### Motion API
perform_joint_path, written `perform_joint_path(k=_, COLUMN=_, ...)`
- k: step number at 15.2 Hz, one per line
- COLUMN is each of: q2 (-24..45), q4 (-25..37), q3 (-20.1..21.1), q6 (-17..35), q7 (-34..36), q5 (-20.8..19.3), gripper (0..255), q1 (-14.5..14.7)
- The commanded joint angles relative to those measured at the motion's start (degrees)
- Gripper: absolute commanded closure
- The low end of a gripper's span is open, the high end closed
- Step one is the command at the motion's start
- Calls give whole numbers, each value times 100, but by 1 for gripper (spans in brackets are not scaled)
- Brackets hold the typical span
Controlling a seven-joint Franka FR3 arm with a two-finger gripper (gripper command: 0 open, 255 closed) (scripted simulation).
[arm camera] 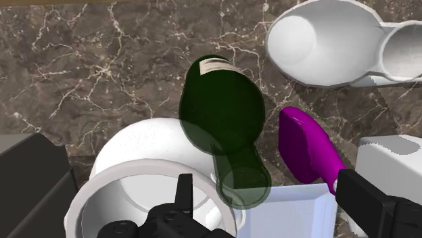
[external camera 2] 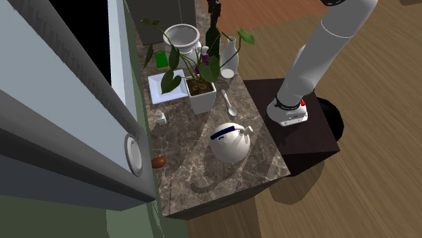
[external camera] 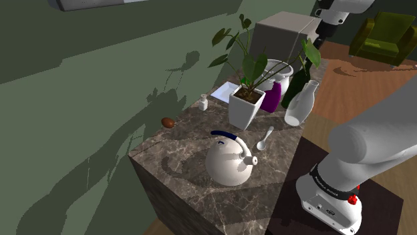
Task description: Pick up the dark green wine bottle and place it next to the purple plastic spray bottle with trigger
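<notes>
Tabletop [arm camera: 101, 67]: dark marble with pale veins.
Wine bottle [arm camera: 223, 115]: dark green, upright on the tabletop, just beside the purple spray bottle [arm camera: 308, 145]; white bowl [arm camera: 128, 162] on its other side.
Fingers [arm camera: 184, 193]: spread wide above the bottle neck, gripping nothing.
</notes>
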Motion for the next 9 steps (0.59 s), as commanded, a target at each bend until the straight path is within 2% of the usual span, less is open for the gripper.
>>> perform_joint_path(k=1, q2=-81, q4=198, q3=4, q6=-276, q7=26, q5=-35, gripper=0, q1=-3)
perform_joint_path(k=3, q2=-145, q4=476, q3=7, q6=-614, q7=45, q5=-62, gripper=0, q1=-7)
perform_joint_path(k=9, q2=-145, q4=476, q3=7, q6=-614, q7=45, q5=-62, gripper=0, q1=-7)
